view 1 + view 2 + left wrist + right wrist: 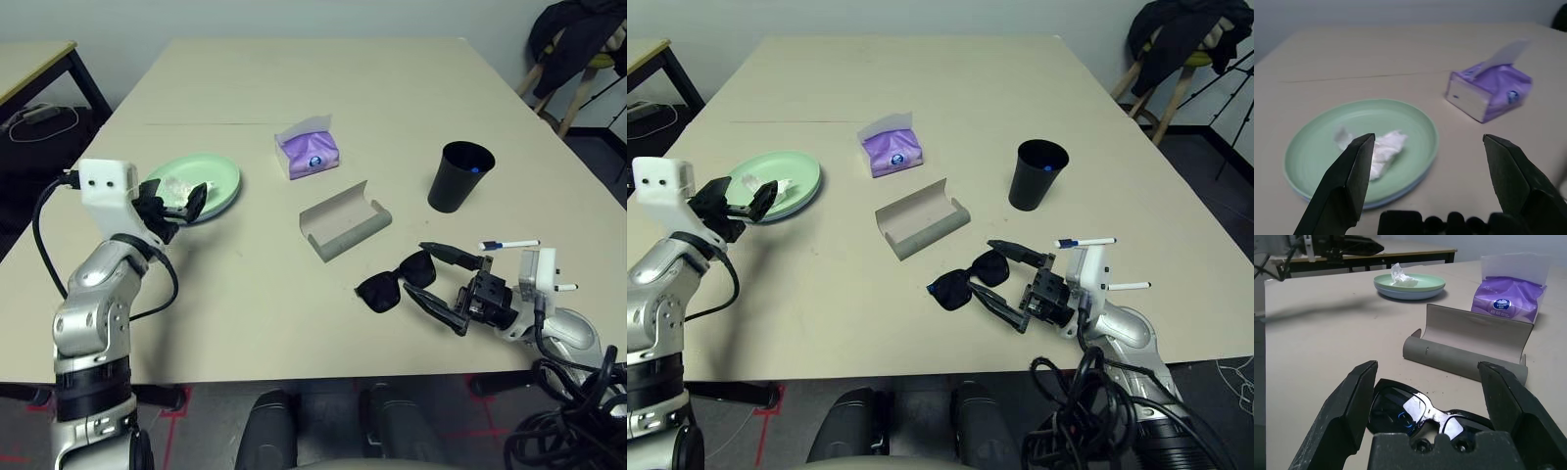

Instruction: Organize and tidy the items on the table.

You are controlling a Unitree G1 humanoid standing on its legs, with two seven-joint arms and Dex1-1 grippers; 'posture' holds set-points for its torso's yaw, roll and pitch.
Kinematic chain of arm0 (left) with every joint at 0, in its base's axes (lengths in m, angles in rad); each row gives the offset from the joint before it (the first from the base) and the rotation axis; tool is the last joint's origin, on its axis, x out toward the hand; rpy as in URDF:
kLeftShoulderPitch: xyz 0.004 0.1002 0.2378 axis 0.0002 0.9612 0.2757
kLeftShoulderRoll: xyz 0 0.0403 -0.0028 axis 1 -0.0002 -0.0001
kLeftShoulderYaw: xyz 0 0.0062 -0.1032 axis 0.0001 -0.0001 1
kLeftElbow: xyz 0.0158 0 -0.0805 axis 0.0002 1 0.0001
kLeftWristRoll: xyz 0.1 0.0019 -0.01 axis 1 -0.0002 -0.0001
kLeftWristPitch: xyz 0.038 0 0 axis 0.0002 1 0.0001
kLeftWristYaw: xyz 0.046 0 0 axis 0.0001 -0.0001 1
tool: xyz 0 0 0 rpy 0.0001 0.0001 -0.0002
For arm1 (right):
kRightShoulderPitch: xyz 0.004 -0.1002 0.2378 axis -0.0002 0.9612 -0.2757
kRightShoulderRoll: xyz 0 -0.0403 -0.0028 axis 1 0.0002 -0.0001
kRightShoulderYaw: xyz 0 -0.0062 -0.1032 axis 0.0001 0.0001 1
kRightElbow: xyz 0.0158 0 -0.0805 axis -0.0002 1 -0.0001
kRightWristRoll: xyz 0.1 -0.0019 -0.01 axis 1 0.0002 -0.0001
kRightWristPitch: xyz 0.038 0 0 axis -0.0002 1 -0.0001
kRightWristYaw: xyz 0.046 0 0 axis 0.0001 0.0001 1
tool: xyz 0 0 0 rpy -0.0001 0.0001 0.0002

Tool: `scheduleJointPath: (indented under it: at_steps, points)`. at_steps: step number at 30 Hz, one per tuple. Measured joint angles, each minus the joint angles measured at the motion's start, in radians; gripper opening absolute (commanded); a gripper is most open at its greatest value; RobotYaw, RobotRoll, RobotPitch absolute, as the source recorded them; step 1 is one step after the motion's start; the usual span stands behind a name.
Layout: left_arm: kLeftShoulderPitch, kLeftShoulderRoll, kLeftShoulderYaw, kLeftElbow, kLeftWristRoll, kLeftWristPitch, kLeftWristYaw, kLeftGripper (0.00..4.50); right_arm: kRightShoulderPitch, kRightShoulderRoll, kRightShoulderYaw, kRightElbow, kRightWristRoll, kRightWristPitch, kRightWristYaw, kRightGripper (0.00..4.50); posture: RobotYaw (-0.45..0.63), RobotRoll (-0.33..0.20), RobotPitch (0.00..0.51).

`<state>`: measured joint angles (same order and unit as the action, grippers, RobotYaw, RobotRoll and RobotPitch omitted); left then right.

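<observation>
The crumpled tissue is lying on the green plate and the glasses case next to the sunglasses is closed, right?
Not quite. The tissue does lie on the green plate, but the glasses case beside the sunglasses is open: the right wrist view shows its lid standing up.

A purple tissue pack (312,152) with a white sheet sticking up sits near the scene's centre. At ten o'clock stands a dark-legged side table (37,61). At two o'clock, dark clothing (578,31) drapes over a wooden stool (554,86).
</observation>
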<state>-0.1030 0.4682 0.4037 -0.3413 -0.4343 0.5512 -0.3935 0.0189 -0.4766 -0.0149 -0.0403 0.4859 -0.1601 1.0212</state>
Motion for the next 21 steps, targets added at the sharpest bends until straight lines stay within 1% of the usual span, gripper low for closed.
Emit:
scheduleJointPath:
  at_steps: [4,7,9,14,21]
  points:
    - [0.101,0.016,-0.021,-0.076,-0.020,0.004,-0.039,4.46,-0.006,-0.002,-0.001,0.001,0.000,0.003,0.002,4.50,0.06,0.000,0.100]
    - [0.157,0.011,-0.048,-0.107,-0.019,-0.026,-0.061,4.46,-0.018,-0.002,-0.001,0.002,-0.002,0.008,-0.001,4.50,0.07,0.000,0.099]
    - [0.160,0.001,-0.058,-0.124,-0.020,-0.067,-0.072,4.46,-0.046,-0.002,-0.001,0.008,-0.005,0.016,-0.011,4.50,0.07,0.000,0.099]
    - [0.173,0.005,-0.079,-0.172,-0.039,-0.105,-0.119,4.46,-0.107,-0.003,-0.008,0.018,-0.010,0.035,-0.032,4.50,0.09,0.000,0.097]
    - [0.200,0.040,-0.096,-0.181,-0.056,-0.155,-0.214,4.46,-0.190,0.003,-0.023,0.047,-0.015,0.109,-0.092,4.50,0.10,0.000,0.093]
